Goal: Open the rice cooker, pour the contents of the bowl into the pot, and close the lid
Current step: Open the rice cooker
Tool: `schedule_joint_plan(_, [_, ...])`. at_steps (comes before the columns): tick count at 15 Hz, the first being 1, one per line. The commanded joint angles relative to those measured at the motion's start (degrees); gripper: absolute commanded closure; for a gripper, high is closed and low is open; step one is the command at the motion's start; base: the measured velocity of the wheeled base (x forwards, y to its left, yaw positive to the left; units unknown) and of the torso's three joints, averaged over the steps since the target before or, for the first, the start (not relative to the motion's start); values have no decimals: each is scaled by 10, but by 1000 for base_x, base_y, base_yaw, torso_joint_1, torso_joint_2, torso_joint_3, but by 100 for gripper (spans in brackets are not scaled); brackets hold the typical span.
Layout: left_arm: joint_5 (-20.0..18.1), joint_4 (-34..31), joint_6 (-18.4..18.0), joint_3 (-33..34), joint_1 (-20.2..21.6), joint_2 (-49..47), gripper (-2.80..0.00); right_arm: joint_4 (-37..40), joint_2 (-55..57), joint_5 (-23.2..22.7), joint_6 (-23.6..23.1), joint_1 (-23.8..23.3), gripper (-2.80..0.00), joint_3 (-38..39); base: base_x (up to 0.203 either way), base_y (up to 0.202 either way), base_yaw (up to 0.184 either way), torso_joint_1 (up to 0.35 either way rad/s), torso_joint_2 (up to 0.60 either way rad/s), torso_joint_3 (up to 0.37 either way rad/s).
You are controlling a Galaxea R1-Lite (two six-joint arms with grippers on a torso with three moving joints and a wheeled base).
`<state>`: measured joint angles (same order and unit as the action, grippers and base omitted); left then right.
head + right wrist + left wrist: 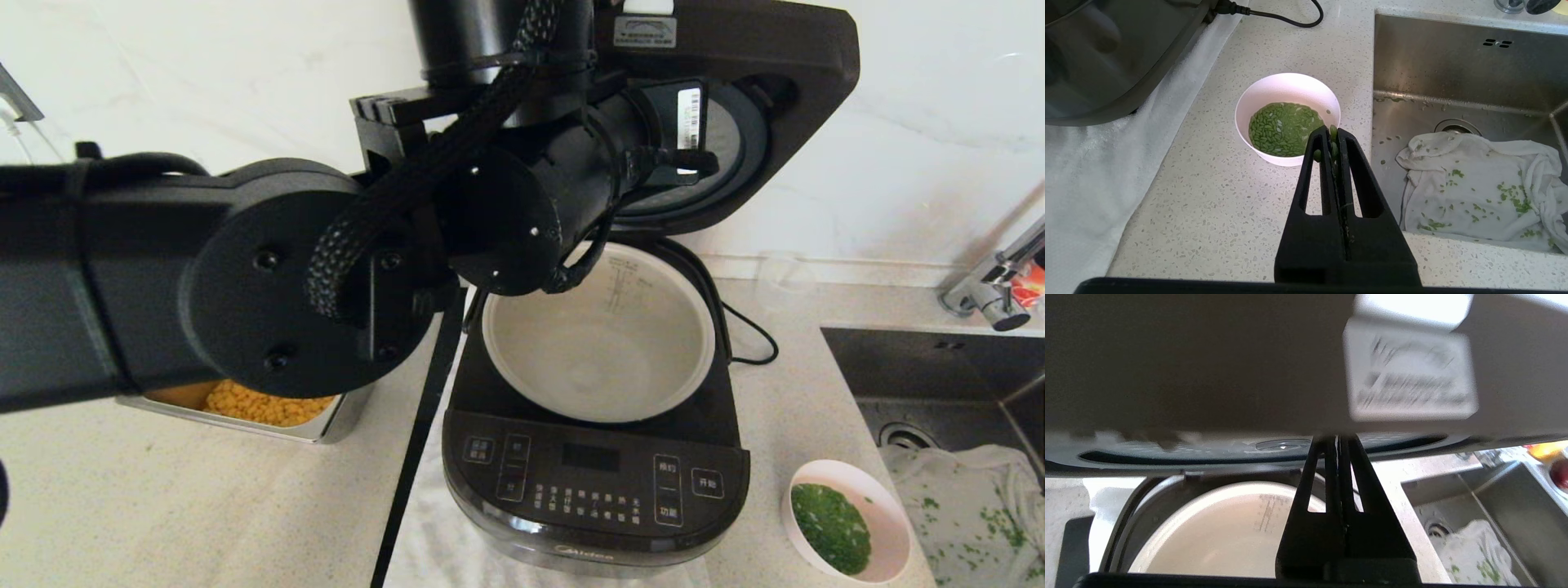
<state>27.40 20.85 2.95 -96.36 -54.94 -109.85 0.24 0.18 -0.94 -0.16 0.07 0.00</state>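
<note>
Looming across the head view, the left arm reaches over the Midea rice cooker (596, 457) toward its raised lid (759, 98). The left gripper (1338, 443) has its fingers pressed together, tips at the lid's front edge, probably because a closed tip suits pushing the lid up on its hinge. That lid stands raised, though not yet fully open, so the grey-beige inner pot (600, 335) lies exposed and empty, ready to receive a pour. To the cooker's right on the speckled counter (163, 498) sits the pink bowl (849, 518), upright, holding its chopped green contents (1284, 128). The right gripper (1333, 141) hovers short of the bowl's near rim, fingers together and holding nothing, seemingly poised to grasp it. A green-flecked cloth (1478, 196) lies in the sink (1453, 69) beside.
</note>
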Motion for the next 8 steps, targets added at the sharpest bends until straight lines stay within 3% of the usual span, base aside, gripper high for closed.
schedule_joint_plan(1, [2,13,-6,-7,9,-22,0,0,0,0,0,0,0,0,0,0,0,0,0,0])
schedule_joint_plan(8, [2,34,-10,-16,31,-47,0,0,0,0,0,0,0,0,0,0,0,0,0,0])
